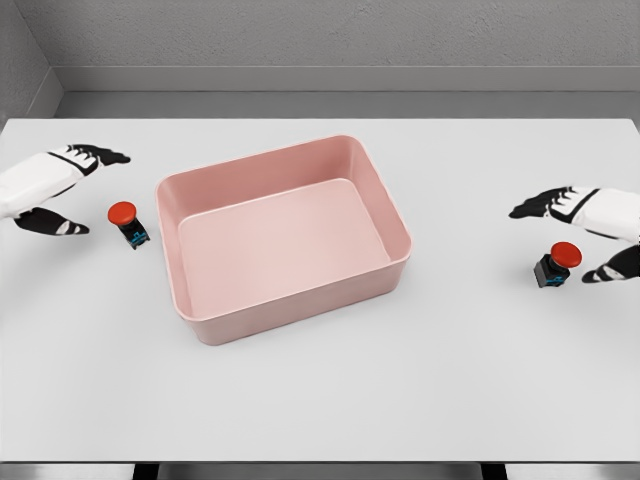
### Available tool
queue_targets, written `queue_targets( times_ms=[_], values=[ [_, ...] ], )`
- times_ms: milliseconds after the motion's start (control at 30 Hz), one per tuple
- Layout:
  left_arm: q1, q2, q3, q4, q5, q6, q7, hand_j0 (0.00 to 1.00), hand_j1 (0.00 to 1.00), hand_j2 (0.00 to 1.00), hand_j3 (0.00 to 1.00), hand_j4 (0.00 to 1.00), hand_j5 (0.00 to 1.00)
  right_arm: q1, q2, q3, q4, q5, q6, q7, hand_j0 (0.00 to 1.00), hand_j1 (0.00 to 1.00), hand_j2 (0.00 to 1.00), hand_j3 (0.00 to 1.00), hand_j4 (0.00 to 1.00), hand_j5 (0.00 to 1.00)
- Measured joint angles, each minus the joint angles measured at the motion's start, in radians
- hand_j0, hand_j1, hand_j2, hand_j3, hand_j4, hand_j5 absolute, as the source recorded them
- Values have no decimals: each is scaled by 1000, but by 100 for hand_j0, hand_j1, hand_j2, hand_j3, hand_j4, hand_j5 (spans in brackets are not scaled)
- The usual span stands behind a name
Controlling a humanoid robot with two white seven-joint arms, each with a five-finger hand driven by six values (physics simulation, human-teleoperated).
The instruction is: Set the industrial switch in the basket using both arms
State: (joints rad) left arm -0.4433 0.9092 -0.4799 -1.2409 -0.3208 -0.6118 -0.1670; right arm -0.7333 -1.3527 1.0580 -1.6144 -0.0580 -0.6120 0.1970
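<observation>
A pink rectangular basket [190, 190] stands slightly turned in the middle of the white table, and nothing lies inside it. One industrial switch [127, 222] with a red button and dark body sits left of the basket. My left hand [88, 192] hovers just left of it, fingers spread, thumb low, not touching it. A second switch [556, 265] with a red cap sits at the right. My right hand [565, 235] is open around it, fingers above and thumb below, with no visible contact.
The white table [320, 400] stretches wide in front of the basket. A grey wall runs along the table's far edge.
</observation>
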Motion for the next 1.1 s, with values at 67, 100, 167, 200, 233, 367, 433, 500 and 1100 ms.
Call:
queue_targets(
  times_ms=[67,100,167,200,233,367,433,500,1100],
  values=[
    [-2,0,-2,0,1,0,0,82,82,82,82,82,82,0,13,7,2,-1,0,3,100,100,100,100,100,100],
    [-2,0,-3,0,1,0,0,80,80,80,80,80,80,0,20,10,3,-1,0,4,100,100,100,100,100,100],
    [-2,0,-4,0,0,0,-1,80,80,80,80,80,80,0,41,19,7,1,15,6,100,100,100,100,100,100],
    [-2,0,-4,0,0,0,-2,80,80,80,80,80,80,0,50,22,13,3,22,7,100,100,100,100,100,100],
    [-2,-1,-5,0,0,0,-5,80,80,80,80,80,80,0,56,24,20,5,27,8,100,100,100,100,100,100],
    [0,-2,-7,-1,0,0,-13,81,81,81,81,81,81,0,81,30,74,9,58,7,100,100,100,100,100,100],
    [2,-3,-7,-1,0,0,-15,82,82,82,82,82,82,0,102,36,108,17,66,8,100,100,100,100,100,100],
    [2,-3,-7,-2,1,0,-15,82,82,82,82,82,82,0,125,38,132,32,75,8,100,100,100,100,100,100],
    [9,-23,-28,-8,0,0,-24,81,81,81,81,81,81,8,151,49,217,74,90,9,100,100,100,100,100,100]
  ],
)
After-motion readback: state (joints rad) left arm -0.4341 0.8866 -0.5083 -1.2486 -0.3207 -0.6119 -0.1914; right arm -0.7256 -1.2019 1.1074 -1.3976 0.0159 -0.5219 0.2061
